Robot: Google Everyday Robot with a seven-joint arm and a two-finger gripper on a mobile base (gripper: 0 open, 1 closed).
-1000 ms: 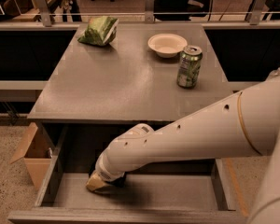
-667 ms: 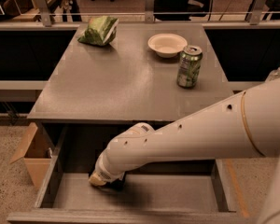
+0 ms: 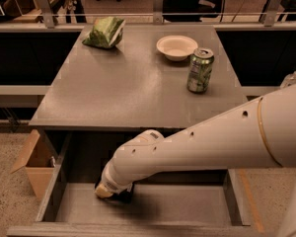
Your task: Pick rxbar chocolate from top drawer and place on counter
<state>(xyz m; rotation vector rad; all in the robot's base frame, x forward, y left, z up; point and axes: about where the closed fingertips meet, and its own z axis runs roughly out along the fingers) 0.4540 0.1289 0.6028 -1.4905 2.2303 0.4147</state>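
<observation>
Almost nothing has moved since a moment ago: the pale tip of the gripper [image 3: 105,190] stays low in the wide shallow grey top drawer [image 3: 187,207], near its left back corner, in about the same spot as before. I think this means the robot is busy grabbing, not reaching or lifting yet. A small dark flat shape [image 3: 123,196] sits right against the gripper, touching it on the side nearer the arm. It is likely the black-brown rxbar chocolate, but part of it is hidden and it could be partly shadow. I cannot tell if the gripper is open, closed or holding it. The big white round arm [image 3: 202,142] comes in from the right, slopes down under the front edge of the large flat grey counter [image 3: 133,88], and bends down into the drawer. Far above and behind the gripper, on the counter, rest a crumpled green chip bag [image 3: 104,32], a white bowl [image 3: 176,47] and a green soda can [image 3: 200,70]. The bar is not on the counter yet.
</observation>
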